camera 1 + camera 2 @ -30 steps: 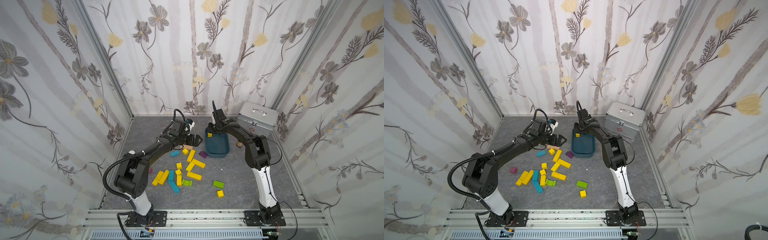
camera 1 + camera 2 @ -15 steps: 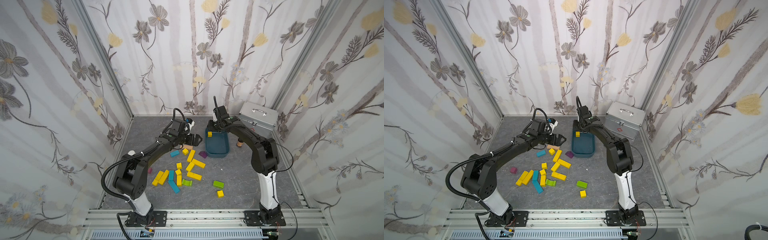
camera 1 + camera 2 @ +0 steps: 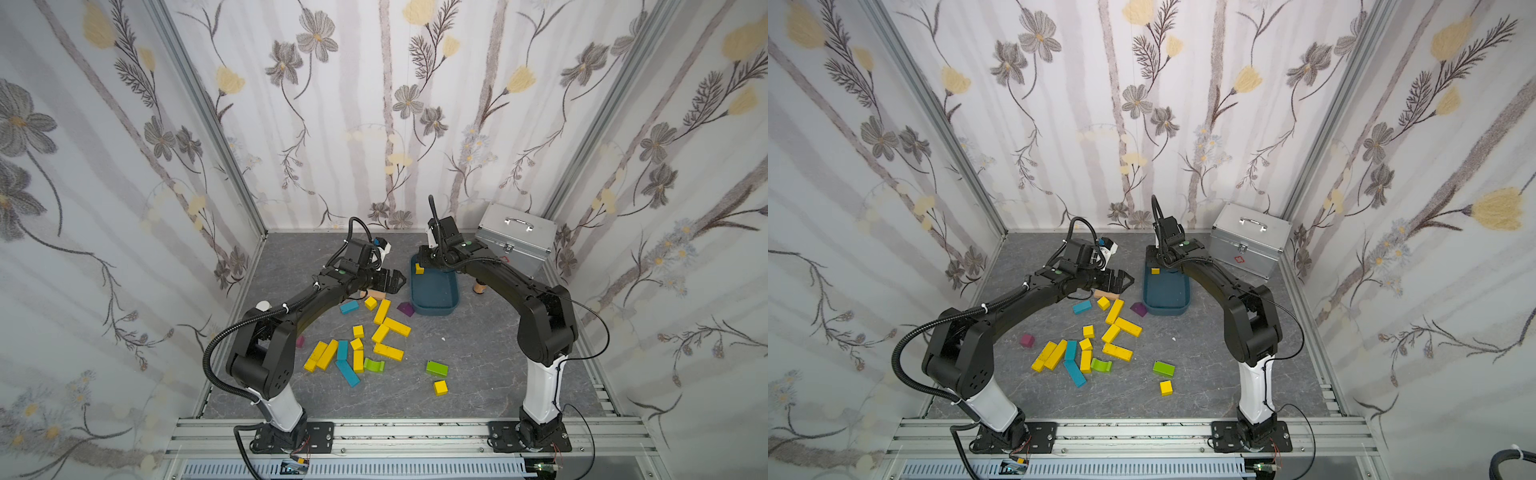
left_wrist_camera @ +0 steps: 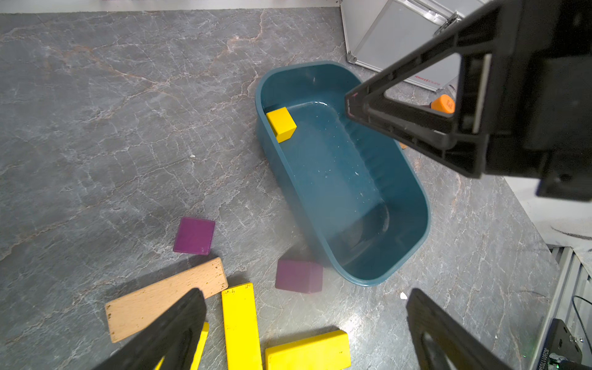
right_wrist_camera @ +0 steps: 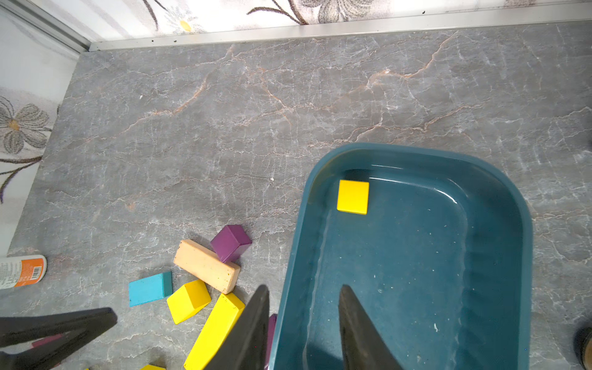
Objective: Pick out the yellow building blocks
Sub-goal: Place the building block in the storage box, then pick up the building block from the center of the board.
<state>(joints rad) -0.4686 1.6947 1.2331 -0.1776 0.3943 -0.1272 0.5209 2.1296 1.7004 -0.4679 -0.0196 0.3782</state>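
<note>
Grey marbled tabletop, floral-papered walls on three sides.

1. Left gripper: fingers spread wide, empty. Just beneath and ahead of it are a tan bar, purple blocks and the nearest yellow building blocks. More of these are scattered back toward the arm bases, mixed with blue blocks and lime-green blocks.
2. Right gripper: jaws slightly apart, clamped on nothing, above a teal bin. One yellow cube lies inside the bin, ahead of its fingertips, against a corner.
3. Metal case: beside the right arm, past the bin.
</note>
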